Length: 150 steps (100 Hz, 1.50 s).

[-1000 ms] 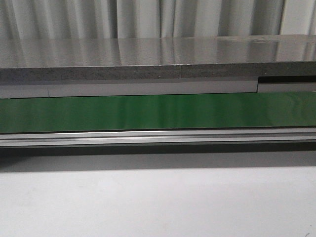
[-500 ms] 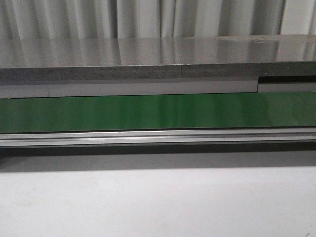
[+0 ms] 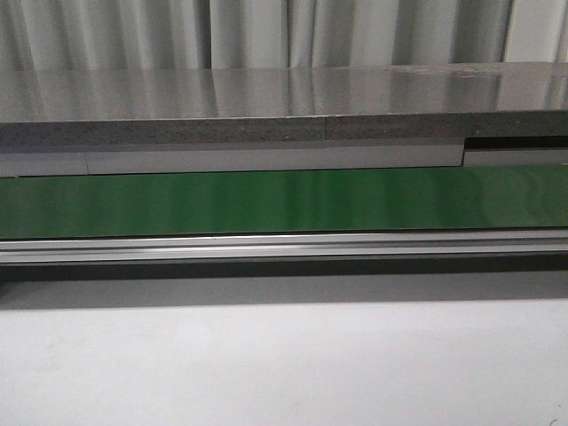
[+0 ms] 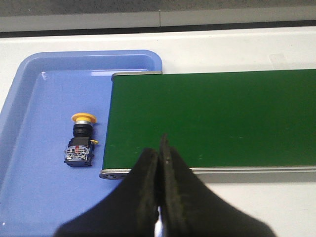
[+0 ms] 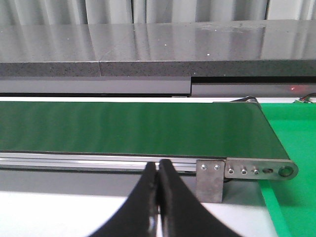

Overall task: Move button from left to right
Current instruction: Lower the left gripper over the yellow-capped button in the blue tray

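Note:
The button [image 4: 80,140] has a yellow-orange cap and a black body with bluish and red marks. It lies on its side in a blue tray [image 4: 34,197], close to the end of the green belt [image 4: 212,118]. My left gripper [image 4: 159,148] is shut and empty, above the belt's near edge, to the right of the button and apart from it. My right gripper [image 5: 158,167] is shut and empty, in front of the belt's metal side rail [image 5: 98,160]. The front view shows no button and no gripper.
The green conveyor belt [image 3: 284,202] runs across the front view, with an aluminium rail [image 3: 284,247] before it and a grey stone shelf [image 3: 284,106] behind. A green surface [image 5: 291,207] lies past the belt's right end. The table [image 3: 284,364] is white.

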Tool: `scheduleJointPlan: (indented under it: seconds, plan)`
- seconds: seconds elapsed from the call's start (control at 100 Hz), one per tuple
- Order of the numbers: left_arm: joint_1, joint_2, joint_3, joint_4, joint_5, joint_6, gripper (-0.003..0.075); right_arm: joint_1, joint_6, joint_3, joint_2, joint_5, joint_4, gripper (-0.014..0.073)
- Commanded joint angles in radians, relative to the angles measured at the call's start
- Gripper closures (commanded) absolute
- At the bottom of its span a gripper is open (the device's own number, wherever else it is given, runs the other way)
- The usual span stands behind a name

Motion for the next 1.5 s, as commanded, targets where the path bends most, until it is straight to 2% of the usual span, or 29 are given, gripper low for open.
scheduleJointPlan:
  seconds: [0.0,0.1,0.22,0.27,0.32,0.53,0.8,0.94,1.18,1.49]
  plan:
    - [0.001,-0.003,-0.036,-0.008,-0.057,-0.006,0.0686,0.001,-0.005,-0.016,-0.020,-0.085,-0.008,0.0662]
    - [0.001,-0.003,-0.036,-0.008,-0.055,-0.006,0.0517,0.001,-0.005,-0.016,-0.020,-0.085,-0.008,0.0662]
    - [0.001,-0.003,-0.036,-0.008,-0.055,-0.006,0.0196,0.001,-0.005,-0.016,-0.020,-0.085,-0.008,0.0662]
    - [0.001,-0.003,-0.036,-0.006,-0.055,-0.006,0.0103,0.001,-0.005,-0.016,-0.020,-0.085,-0.008,0.0662]
    - [0.001,-0.003,-0.036,-0.006,-0.050,-0.006,0.0051,0.001,-0.005,-0.016,-0.020,-0.085,-0.008,0.0662]
    - [0.027,0.017,-0.057,0.003,-0.048,-0.019,0.0082,0.001,-0.005,-0.016,-0.020,-0.085,-0.008,0.0662]
    - [0.232,0.249,-0.222,-0.004,-0.048,-0.022,0.0082,0.001,-0.005,-0.016,-0.020,-0.085,-0.008,0.0662]
    - [0.300,0.418,-0.325,-0.018,-0.048,-0.022,0.0082,0.001,-0.005,-0.016,-0.020,-0.085,-0.008,0.0662]
    - [0.315,0.687,-0.478,-0.025,-0.034,-0.022,0.0082,0.001,-0.005,-0.016,-0.020,-0.085,-0.008,0.0662]
    - [0.315,0.893,-0.580,-0.028,-0.013,-0.022,0.0082,0.001,-0.005,-0.016,-0.020,-0.085,-0.008,0.0662]
